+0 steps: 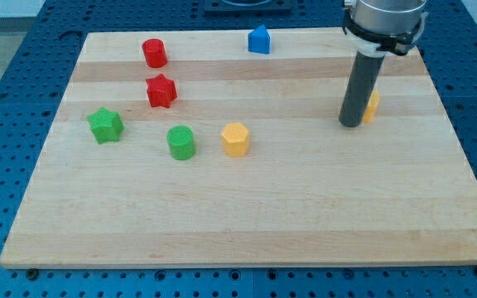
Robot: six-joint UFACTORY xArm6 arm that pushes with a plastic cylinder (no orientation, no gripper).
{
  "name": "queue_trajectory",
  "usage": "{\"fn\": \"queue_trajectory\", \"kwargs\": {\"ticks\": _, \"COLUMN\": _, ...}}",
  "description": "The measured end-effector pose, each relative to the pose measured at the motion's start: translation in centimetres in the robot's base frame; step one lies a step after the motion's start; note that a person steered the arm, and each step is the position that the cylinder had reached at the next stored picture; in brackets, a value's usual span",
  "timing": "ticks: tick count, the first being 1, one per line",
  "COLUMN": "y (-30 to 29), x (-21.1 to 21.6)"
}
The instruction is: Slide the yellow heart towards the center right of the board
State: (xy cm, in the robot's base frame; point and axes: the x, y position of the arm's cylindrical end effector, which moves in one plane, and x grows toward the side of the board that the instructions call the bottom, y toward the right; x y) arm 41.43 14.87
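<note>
Our tip touches the small yellow heart-shaped block at the pale wooden board's center right; having no jaws, we only push.

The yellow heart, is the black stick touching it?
Cannot tell. In the camera view my tip hides most of the yellow heart, so no contact or gap shows.
</note>
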Motion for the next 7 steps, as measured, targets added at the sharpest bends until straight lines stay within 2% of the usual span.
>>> {"fn": "queue_trajectory", "kwargs": {"ticks": 7, "y": 0.2, "x": -1.5}}
